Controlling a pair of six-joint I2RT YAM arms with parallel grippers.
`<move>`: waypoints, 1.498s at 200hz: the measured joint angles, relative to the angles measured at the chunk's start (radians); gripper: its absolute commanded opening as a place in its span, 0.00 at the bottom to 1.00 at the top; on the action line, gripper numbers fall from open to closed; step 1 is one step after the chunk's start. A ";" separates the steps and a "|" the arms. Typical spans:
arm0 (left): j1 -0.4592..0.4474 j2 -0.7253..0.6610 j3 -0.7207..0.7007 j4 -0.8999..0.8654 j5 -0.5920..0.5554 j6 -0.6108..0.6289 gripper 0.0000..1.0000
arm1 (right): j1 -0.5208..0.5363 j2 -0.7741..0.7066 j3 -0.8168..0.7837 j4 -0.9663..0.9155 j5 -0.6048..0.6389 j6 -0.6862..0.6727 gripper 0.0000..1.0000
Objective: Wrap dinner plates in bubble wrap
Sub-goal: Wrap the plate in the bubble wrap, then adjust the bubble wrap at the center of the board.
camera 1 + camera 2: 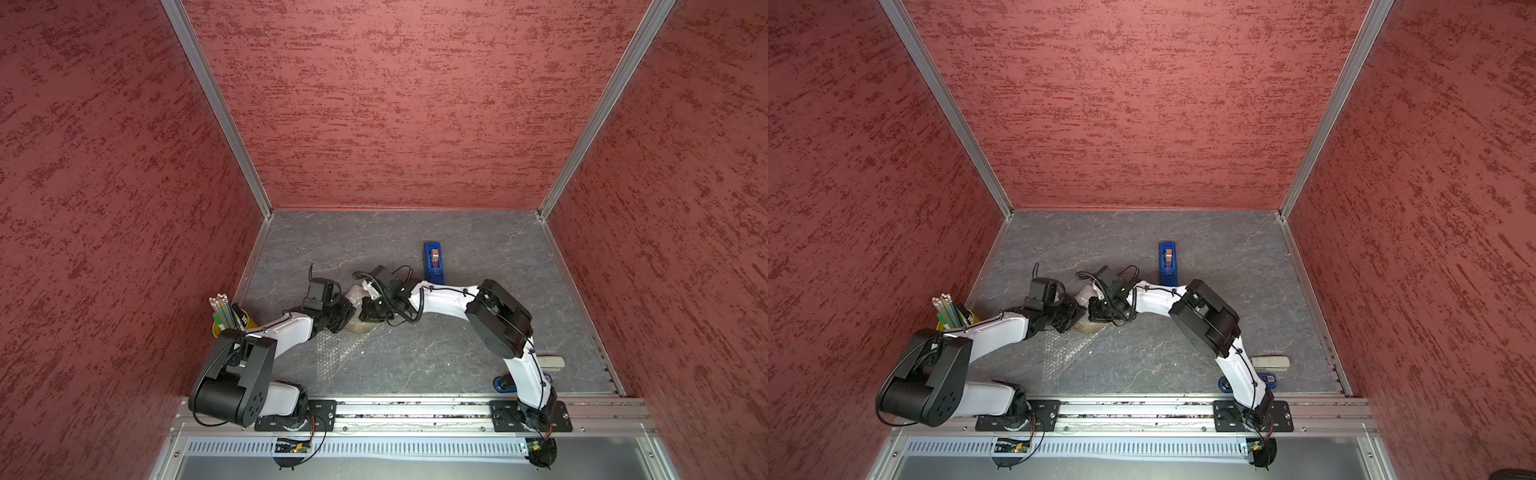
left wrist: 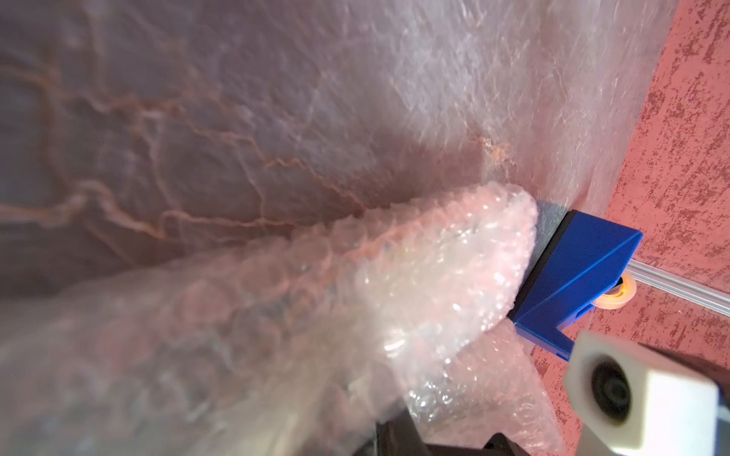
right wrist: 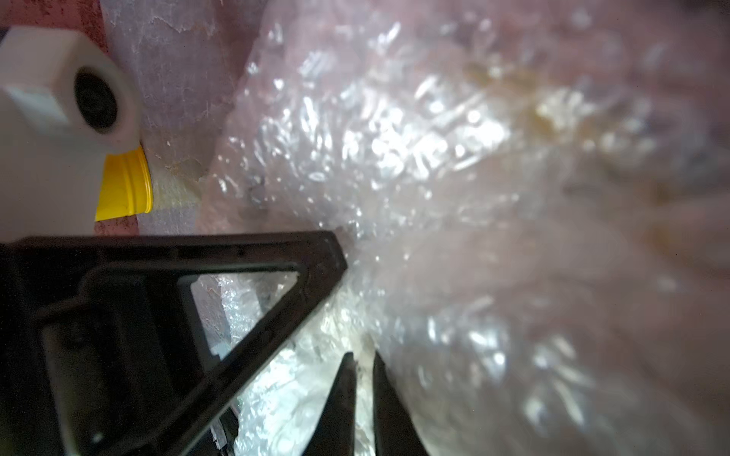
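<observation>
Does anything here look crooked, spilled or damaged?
Only the bubble wrap: it is crumpled into a lump, with a loose flap trailing over the table. The plate shows only as a yellowish patch beneath. Nothing looks spilled or broken.

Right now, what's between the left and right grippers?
Bunched bubble wrap fills the gap between the left gripper and the right gripper, with the yellow plate showing faintly beneath it. Both top views show this.

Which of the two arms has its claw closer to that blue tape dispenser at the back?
Right. The right gripper sits a short way from the tape dispenser, its wrist almost beside it; the left gripper is farther, on the far side of the bunched bubble wrap.
</observation>
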 measured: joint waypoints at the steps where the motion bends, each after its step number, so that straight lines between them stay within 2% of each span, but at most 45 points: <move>1: 0.000 0.000 0.000 0.000 0.000 0.000 0.17 | 0.000 -0.003 -0.003 0.000 0.000 0.000 0.11; 61: -0.009 -0.009 0.001 -0.012 -0.002 0.001 0.15 | 0.004 -0.031 -0.063 0.013 -0.016 0.005 0.09; 96: -0.069 -0.041 0.030 -0.085 -0.017 0.002 0.15 | 0.004 -0.031 -0.063 0.011 -0.015 0.009 0.09; 116: -0.097 -0.047 0.056 -0.113 -0.020 0.011 0.12 | 0.004 -0.031 -0.063 0.011 -0.014 0.010 0.08; 147: -0.040 -0.033 0.051 -0.117 -0.010 0.025 0.06 | 0.005 -0.031 -0.066 0.012 -0.011 0.011 0.09; 173: 0.035 0.010 0.033 -0.099 0.034 0.053 0.04 | 0.006 -0.035 -0.066 0.014 -0.005 0.012 0.13; 208: 0.063 0.018 0.010 -0.056 0.084 0.078 0.03 | 0.010 -0.069 -0.066 -0.029 0.029 0.010 0.32; 229: 0.068 0.006 -0.010 -0.029 0.093 0.079 0.03 | 0.012 -0.139 -0.095 -0.064 0.062 0.013 0.37; 258: 0.069 0.004 -0.018 -0.017 0.096 0.079 0.02 | 0.014 -0.209 -0.154 -0.063 0.071 0.028 0.38; 299: 0.070 0.003 -0.017 -0.020 0.096 0.079 0.02 | 0.016 -0.142 -0.175 -0.036 0.054 0.048 0.34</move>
